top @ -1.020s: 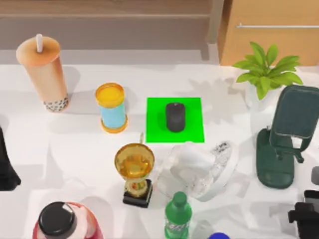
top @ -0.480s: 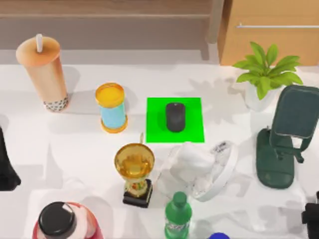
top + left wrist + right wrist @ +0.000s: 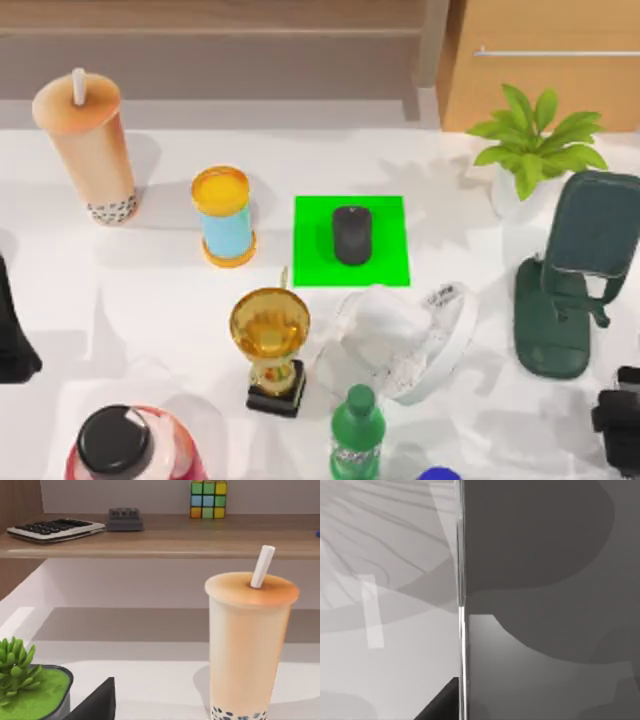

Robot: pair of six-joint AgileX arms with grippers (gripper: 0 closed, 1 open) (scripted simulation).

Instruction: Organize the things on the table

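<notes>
The white surface (image 3: 160, 290) carries a crowd of things. At its middle lies a bright green mat (image 3: 351, 240), and the small black mouse (image 3: 351, 235) rests on the mat's centre, lengthwise near to far. Just left of the mat stands a blue can with an orange lid (image 3: 224, 217), upright. At the far left corner the tall bubble-tea cup (image 3: 86, 150) stands upright with its white straw (image 3: 78, 86) poking from the lid; the left wrist view sees the same cup (image 3: 248, 645) from the side, dark pearls at its base, with a shelf (image 3: 160, 540) behind it bearing a keyboard (image 3: 55, 528) and a colour cube (image 3: 208, 499).

Near the mat, a gold trophy (image 3: 271, 345) stands on a black base, and to its right a white fan (image 3: 410, 340) lies tilted. A green bottle (image 3: 357, 435) stands at the near edge, and a black-capped container (image 3: 125, 445) sits at the near left. At the far right is a potted plant (image 3: 535, 145), and nearer than it a dark green phone stand (image 3: 570, 280).

The left arm (image 3: 12, 330) sits at the left edge of the surface. The right end effector (image 3: 622, 430) is at the near right corner, beside the phone stand's base. I cannot tell whether either end effector is spread or pressed together.
</notes>
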